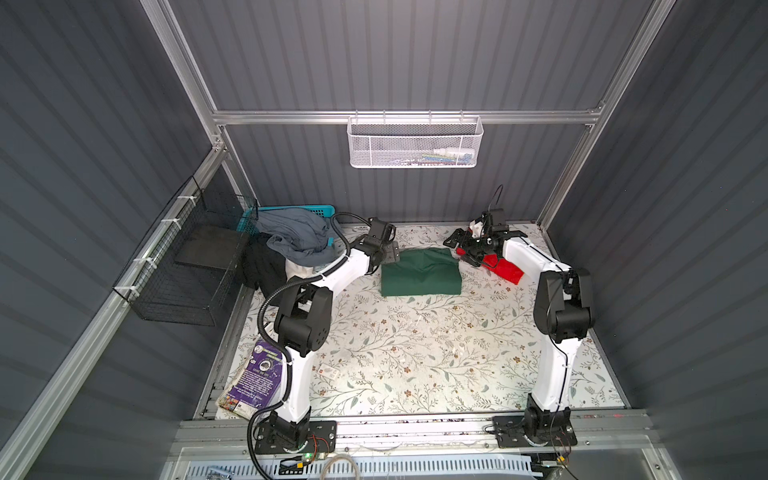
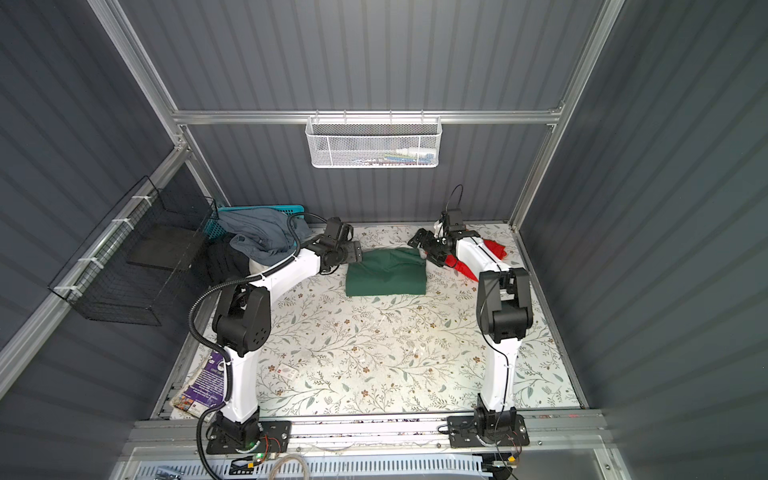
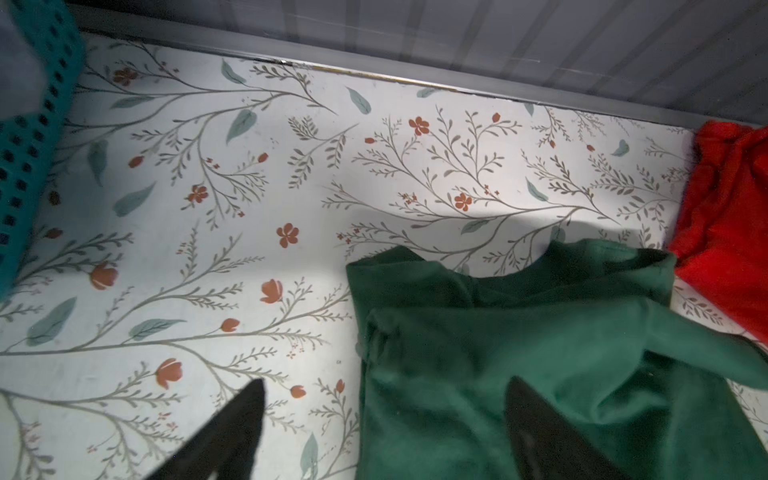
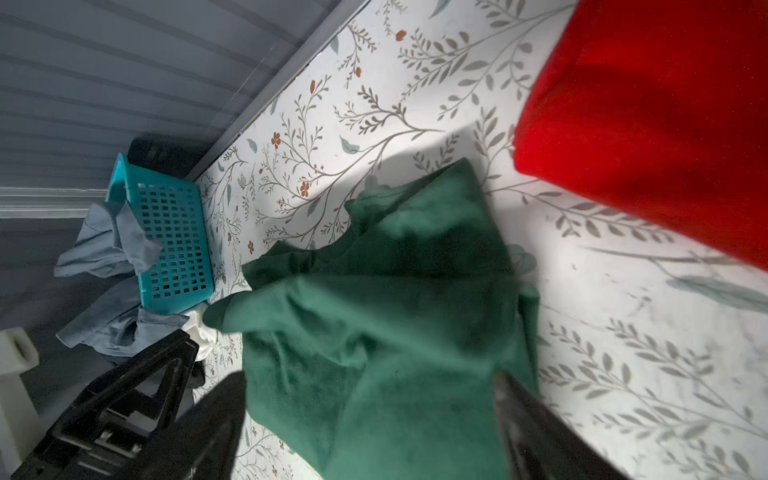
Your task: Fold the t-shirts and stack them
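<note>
Green shirt: your dark green cotton t-shirt lies folded into a rough rectangle at the far middle of the table, between the two grippers. Its far edge is rumpled.
Red shirt: you will find the bright red cotton t-shirt just right of the green one, partly hidden by the right arm in both top views. You cannot tell whether the two cloths touch.
Left gripper: your left gripper sits at the green shirt's far left corner with its fingers spread wide. One is over bare table and the other over green cloth, and nothing is pinched.
Right gripper: your right gripper hangs over the far right corner, fingers wide apart, with green cloth lying between and below them.
Table: white floral-print tabletop.
Far left corner: a teal perforated plastic basket with a grey-blue garment spilling out.
</note>
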You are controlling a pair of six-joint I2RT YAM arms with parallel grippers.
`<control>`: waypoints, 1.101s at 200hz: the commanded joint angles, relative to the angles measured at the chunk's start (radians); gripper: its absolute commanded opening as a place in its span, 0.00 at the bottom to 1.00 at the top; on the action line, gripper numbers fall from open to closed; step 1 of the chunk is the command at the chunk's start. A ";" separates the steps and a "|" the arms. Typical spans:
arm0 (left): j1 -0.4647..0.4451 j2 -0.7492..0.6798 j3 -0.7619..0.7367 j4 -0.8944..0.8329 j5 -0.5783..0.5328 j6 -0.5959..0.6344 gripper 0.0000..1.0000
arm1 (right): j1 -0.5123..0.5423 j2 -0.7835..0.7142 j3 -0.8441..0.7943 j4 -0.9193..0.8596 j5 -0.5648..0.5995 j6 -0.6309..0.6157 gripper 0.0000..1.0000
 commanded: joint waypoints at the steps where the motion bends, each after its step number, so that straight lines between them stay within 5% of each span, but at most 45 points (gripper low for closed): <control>1: 0.005 -0.091 -0.039 0.020 -0.039 0.046 1.00 | -0.013 -0.083 -0.007 -0.031 0.059 -0.056 0.98; 108: 0.004 -0.051 -0.161 0.113 0.256 0.058 0.99 | 0.015 -0.122 -0.169 0.045 -0.013 -0.083 0.91; 158: 0.004 0.090 -0.058 -0.020 0.227 0.070 0.99 | 0.098 -0.024 -0.105 -0.030 0.058 -0.142 0.84; 194: 0.004 0.169 0.005 -0.119 0.159 0.076 0.99 | 0.116 0.098 0.029 -0.141 0.226 -0.184 0.59; 220: 0.004 0.170 -0.010 -0.119 0.135 0.076 1.00 | 0.115 0.149 0.090 -0.170 0.297 -0.198 0.55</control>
